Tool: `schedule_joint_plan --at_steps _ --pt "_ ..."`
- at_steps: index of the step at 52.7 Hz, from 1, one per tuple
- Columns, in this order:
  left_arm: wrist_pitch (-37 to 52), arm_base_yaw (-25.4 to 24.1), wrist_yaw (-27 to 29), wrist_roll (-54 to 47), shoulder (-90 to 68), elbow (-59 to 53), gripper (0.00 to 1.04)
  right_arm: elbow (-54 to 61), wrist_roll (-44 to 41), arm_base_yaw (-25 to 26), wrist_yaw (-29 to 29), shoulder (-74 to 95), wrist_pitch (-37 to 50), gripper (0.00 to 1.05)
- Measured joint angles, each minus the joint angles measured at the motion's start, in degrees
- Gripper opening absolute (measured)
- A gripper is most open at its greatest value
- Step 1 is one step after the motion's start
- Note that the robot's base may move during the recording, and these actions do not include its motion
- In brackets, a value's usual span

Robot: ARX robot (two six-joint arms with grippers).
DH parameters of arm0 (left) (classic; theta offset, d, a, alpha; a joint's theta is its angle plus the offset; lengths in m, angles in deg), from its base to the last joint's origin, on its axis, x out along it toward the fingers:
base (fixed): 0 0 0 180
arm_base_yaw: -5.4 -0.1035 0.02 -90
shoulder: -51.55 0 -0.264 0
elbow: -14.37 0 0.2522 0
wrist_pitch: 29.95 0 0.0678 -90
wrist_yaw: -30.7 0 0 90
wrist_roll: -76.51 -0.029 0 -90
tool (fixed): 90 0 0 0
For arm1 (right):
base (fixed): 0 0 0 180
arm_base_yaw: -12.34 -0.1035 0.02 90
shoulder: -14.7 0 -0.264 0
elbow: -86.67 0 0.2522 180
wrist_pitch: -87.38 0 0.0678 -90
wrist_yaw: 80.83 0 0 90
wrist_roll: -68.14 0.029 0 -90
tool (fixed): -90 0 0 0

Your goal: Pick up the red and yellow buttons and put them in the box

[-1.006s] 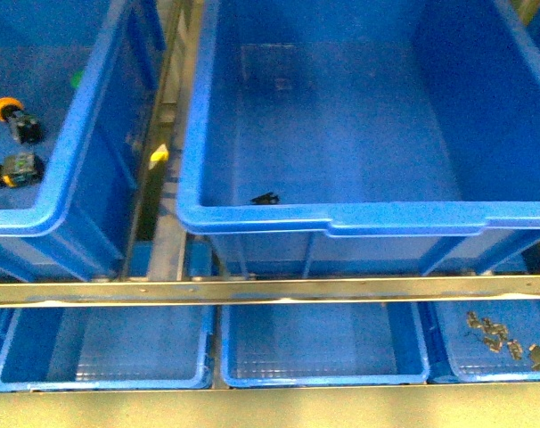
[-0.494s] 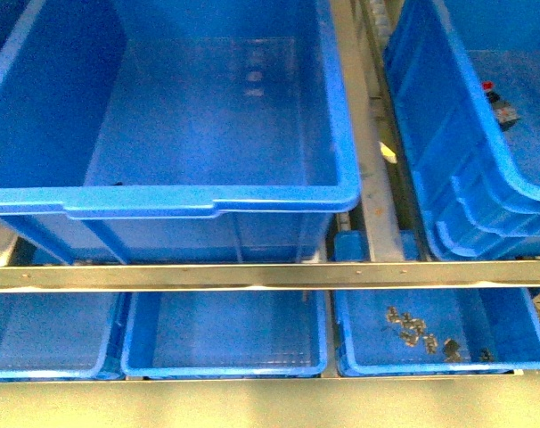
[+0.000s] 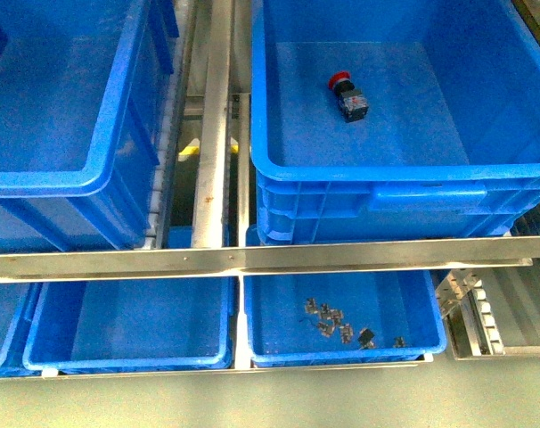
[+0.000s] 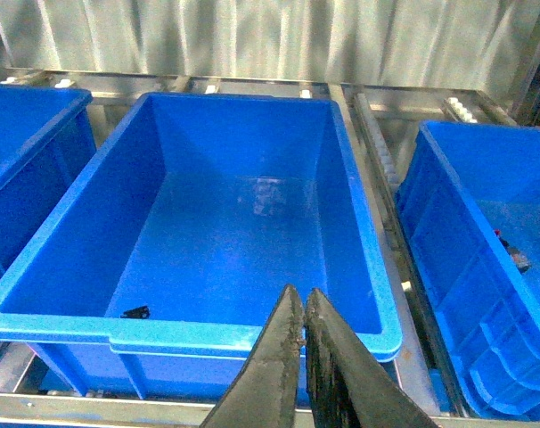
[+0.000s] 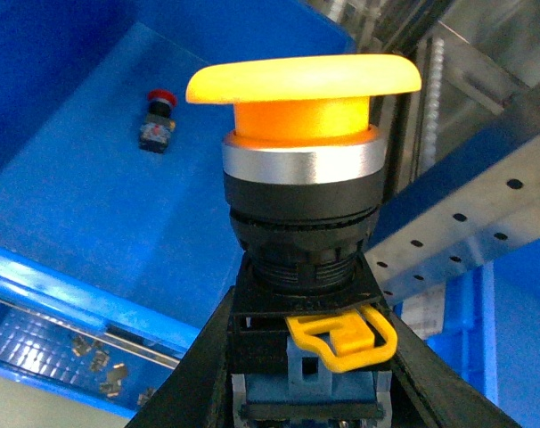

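My right gripper (image 5: 306,357) is shut on the yellow button (image 5: 303,134), gripping its black body with the cap pointing away from the wrist. It hangs above a large deep blue box (image 5: 92,223). A red button (image 5: 157,120) lies on that box's floor. The front view shows the same box (image 3: 377,192) at the upper right with the red button (image 3: 348,96) in it. My left gripper (image 4: 303,299) is shut and empty, above the near rim of another large blue bin (image 4: 243,334). Neither gripper shows in the front view.
The left wrist bin holds only a small black piece (image 4: 135,312). A metal rail (image 3: 252,259) runs across below the bins. Shallow blue trays sit under it; one (image 3: 261,339) holds several small metal parts (image 3: 341,325). A perforated metal bracket (image 5: 484,214) is beside the held button.
The front view has swung to the right: the empty bin slid off to the left and the box with the red button came into view.
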Motion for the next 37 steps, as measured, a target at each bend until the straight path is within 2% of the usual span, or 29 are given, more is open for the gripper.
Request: schedule_joint_plan --at_steps 3,6,8,26,37 --pt "-1.36 0.00 0.00 0.00 1.44 0.00 0.03 0.00 0.02 -0.24 -0.15 0.02 -0.11 0.27" --pt "-8.92 0.00 0.15 -0.04 6.97 0.00 0.03 0.02 0.04 -0.46 -0.35 0.00 -0.17 0.27" --pt "-10.38 0.00 0.13 -0.04 8.48 0.00 0.03 0.02 0.04 -0.57 -0.50 0.00 -0.17 0.27" --pt "-11.06 0.07 0.15 -0.02 10.14 0.00 0.03 0.15 0.20 -2.16 -0.74 1.84 0.63 0.27" --pt "-11.06 0.07 0.17 -0.04 10.14 0.00 0.36 -1.07 0.35 -3.61 -1.38 8.50 4.20 0.27"
